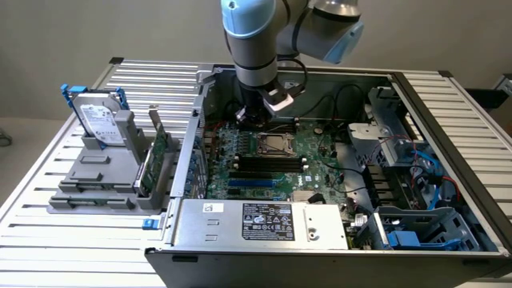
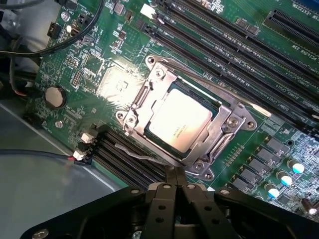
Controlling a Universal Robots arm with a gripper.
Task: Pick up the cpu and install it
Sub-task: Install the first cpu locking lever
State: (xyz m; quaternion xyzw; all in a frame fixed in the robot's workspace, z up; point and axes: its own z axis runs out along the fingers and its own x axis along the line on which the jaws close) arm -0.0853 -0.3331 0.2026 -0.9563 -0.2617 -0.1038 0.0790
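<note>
We found the cpu [image 2: 179,122] lying flat within its socket frame [image 2: 230,122], mid-motherboard [image 2: 94,59], apparently already seated. Our gripper [image 2: 174,174] hung just beside that frame, fingers together, empty.

— Behind the pincer [image 1: 253,119]?
— Plain pale wall [image 1: 120,30], bare, softly and evenly lit.
— Beneath and around it?
— Slatted silvery metal table [image 1: 72,240], spreading well out to either side of the pincer.
— Far from the pincer, toward the exterior view's left?
— Pale floor [image 1: 24,132], perhaps beige; hard to tell more.
— And well off toward the exterior view's right?
— Dark boxy shape [image 1: 490,96] past the table edge, possibly furniture.
</note>
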